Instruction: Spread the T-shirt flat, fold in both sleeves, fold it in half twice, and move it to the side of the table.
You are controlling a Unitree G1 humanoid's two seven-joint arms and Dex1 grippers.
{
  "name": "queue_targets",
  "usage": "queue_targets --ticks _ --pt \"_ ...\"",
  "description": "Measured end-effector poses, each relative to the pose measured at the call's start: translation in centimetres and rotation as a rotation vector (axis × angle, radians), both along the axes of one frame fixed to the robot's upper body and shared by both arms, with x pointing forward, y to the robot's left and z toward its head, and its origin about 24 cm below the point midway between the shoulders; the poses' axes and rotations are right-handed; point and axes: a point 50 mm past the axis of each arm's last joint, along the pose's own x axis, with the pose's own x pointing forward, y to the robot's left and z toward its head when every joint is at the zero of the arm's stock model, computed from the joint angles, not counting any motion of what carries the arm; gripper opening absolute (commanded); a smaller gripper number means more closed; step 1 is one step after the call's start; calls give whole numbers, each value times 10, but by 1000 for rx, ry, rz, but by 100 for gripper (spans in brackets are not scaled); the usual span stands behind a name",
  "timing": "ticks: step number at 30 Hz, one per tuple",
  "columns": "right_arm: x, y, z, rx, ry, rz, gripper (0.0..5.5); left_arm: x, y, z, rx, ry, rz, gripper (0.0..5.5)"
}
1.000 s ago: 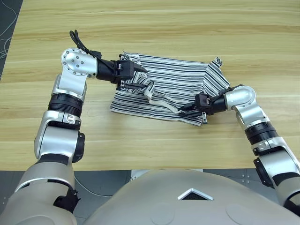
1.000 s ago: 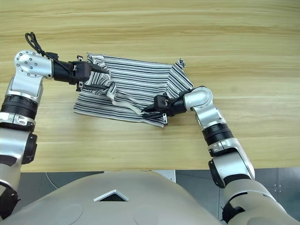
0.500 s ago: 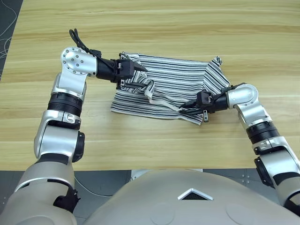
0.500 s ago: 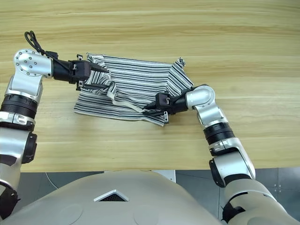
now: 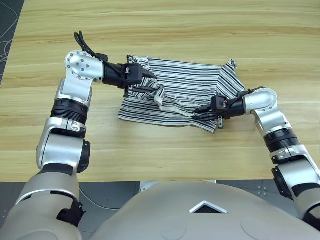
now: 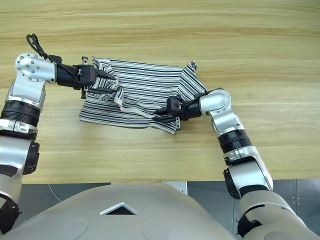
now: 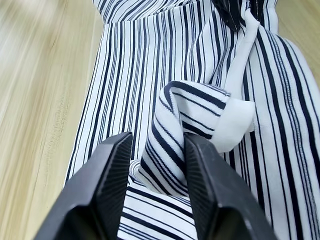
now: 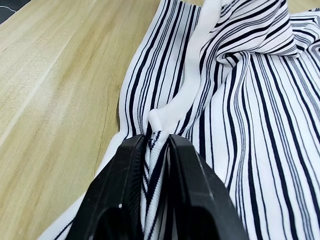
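Near the middle of the wooden surface [image 5: 210, 30], a striped T-shirt [image 5: 190, 82] lies rumpled; it looks light, limp and likely to sag, so hems and seams are best to hold.
Right gripper [image 5: 199, 111] is clamped on the near edge beside a white ribbed band [image 8: 199, 55]. Left gripper [image 5: 149, 83] stands part-open astride a raised fold [image 7: 170, 145]. Wrist views show this contact; head views show the outline.

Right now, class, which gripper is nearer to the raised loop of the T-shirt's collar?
Left. The left gripper straddles the raised loop, one finger either side. The right gripper pinches the collar band farther along the T-shirt, apart from the loop.
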Motion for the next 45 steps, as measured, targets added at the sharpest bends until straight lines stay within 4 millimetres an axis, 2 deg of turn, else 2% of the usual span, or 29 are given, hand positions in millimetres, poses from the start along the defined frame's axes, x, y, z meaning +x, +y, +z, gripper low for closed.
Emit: queue_targets --ticks 1,11,22,26,37,44,45 --pt "0 0 0 0 0 0 90 0 0 -1 4 2 -2 177" --pt "0 2 0 7 -4 -4 90 -3 5 -15 43 62 13 13" --pt "1 2 0 8 -6 -5 90 -4 5 -16 45 69 8 13" --pt "1 2 0 8 -7 -6 11 -3 7 -17 46 76 15 10" --pt "1 2 0 8 -7 -6 11 -3 7 -17 46 73 15 10" --pt "2 4 0 17 15 -20 151 -3 8 -18 50 73 14 10" --pt "2 5 0 19 14 -24 151 -3 8 -18 50 72 13 10"
